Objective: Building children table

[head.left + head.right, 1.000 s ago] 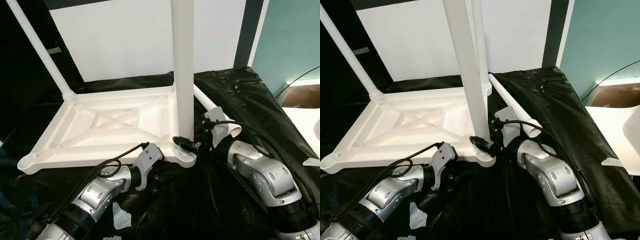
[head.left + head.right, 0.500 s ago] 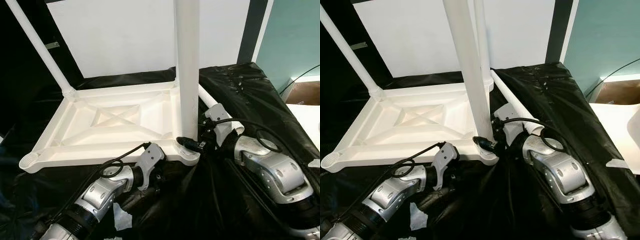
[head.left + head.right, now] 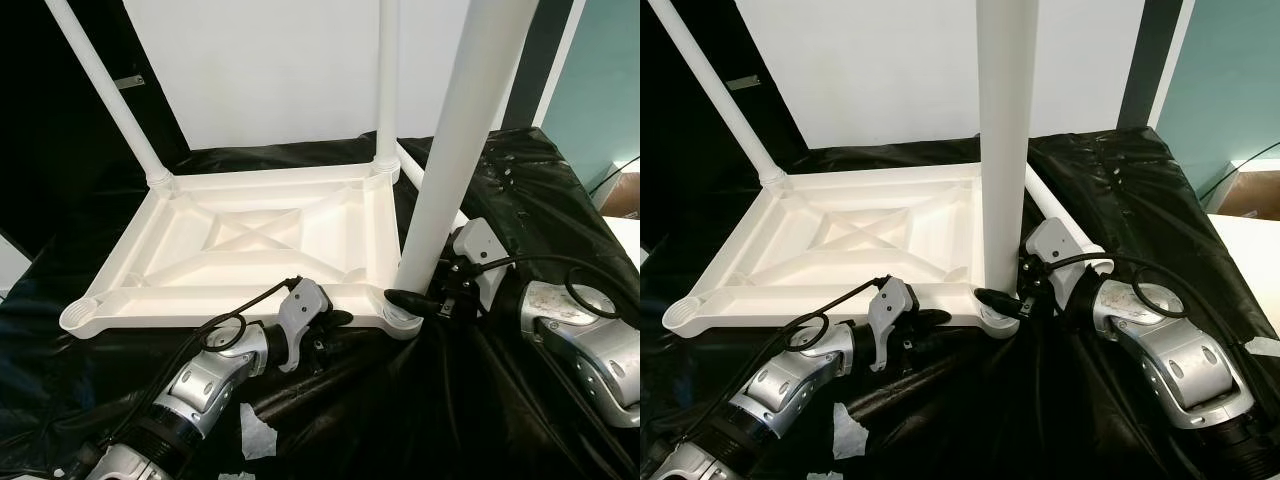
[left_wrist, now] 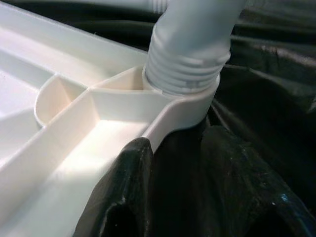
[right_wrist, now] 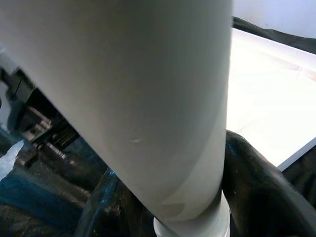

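Black plastic sheet (image 3: 520, 200), white wall (image 3: 270, 70), teal wall (image 3: 610, 90)

Desk draped in crinkled black plastic sheeting (image 3: 520, 200), bearing an inverted white ribbed plastic tabletop (image 3: 255, 250) and white paper scraps (image 3: 258, 436).

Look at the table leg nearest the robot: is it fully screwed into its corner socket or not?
Not fully. On the near leg, threads show above the socket. The right end effector grips its base.
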Tool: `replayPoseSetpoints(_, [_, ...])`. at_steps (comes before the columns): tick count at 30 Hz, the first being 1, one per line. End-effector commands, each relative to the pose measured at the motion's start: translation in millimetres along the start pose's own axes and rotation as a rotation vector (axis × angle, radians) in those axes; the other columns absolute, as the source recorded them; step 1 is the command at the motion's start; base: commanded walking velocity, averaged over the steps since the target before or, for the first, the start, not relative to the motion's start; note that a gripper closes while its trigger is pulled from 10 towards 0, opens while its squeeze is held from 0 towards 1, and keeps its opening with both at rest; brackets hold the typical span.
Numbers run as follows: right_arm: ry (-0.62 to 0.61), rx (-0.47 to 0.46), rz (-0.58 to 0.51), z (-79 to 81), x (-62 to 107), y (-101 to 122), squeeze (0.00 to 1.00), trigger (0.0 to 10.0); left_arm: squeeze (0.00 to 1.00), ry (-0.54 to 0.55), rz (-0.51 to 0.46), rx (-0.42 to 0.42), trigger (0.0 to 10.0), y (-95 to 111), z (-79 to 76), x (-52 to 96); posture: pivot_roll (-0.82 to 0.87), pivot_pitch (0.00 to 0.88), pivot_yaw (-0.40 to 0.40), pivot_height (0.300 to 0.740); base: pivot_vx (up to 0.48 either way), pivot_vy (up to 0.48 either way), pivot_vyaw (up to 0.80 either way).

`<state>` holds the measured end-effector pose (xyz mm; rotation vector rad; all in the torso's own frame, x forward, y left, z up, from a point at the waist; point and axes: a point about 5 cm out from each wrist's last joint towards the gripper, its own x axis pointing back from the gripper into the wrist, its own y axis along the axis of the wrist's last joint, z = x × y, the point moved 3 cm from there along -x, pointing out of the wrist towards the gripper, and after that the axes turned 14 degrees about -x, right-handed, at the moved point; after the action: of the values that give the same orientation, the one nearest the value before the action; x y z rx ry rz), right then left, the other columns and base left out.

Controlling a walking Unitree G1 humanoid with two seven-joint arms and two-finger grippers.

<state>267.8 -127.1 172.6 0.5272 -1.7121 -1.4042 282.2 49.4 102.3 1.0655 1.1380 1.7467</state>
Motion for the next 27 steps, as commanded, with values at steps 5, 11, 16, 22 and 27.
replayPoseSetpoints(5, [-0.025, -0.135, 0.2, -6.1, 1.3, -50, 0.0, 10.0, 0.0, 0.018, 0.024, -0.042, 10.0, -4, 6.2, -1.3, -0.12, 0.0, 0.123, 0.74, 0.0, 0.0, 0.0])
replayPoseSetpoints(11, [-0.019, -0.141, 0.184, -4.5, -3.5, -49, 0.0, 10.0, 0.0, 0.053, 0.031, -0.045, 10.0, -6, 8.7, -7.1, -0.11, 0.0, 0.122, 0.74, 0.0, 0.0, 0.0])
replayPoseSetpoints(16, [-0.052, -0.145, 0.156, -11.0, -6.9, -43, 0.0, 10.0, 0.0, -0.021, 0.111, -0.016, 10.0, -22, -2.8, -7.8, -0.11, 0.0, 0.122, 0.74, 0.0, 0.0, 0.0])
replayPoseSetpoints(22, [-0.053, -0.143, 0.134, -11.6, -8.5, -37, 0.0, 10.0, 0.0, -0.027, 0.229, -0.035, 8.7, -41, -2.2, -11.7, -0.11, 0.0, 0.115, 0.74, 0.0, 0.0, 0.0])
replayPoseSetpoints(27, [-0.052, -0.147, 0.122, -10.4, -9.3, -35, 0.0, 10.0, 0.0, -0.022, 0.269, -0.054, 10.0, -46, -2.2, -16.5, -0.11, 0.0, 0.115, 0.74, 0.0, 0.0, 0.0])
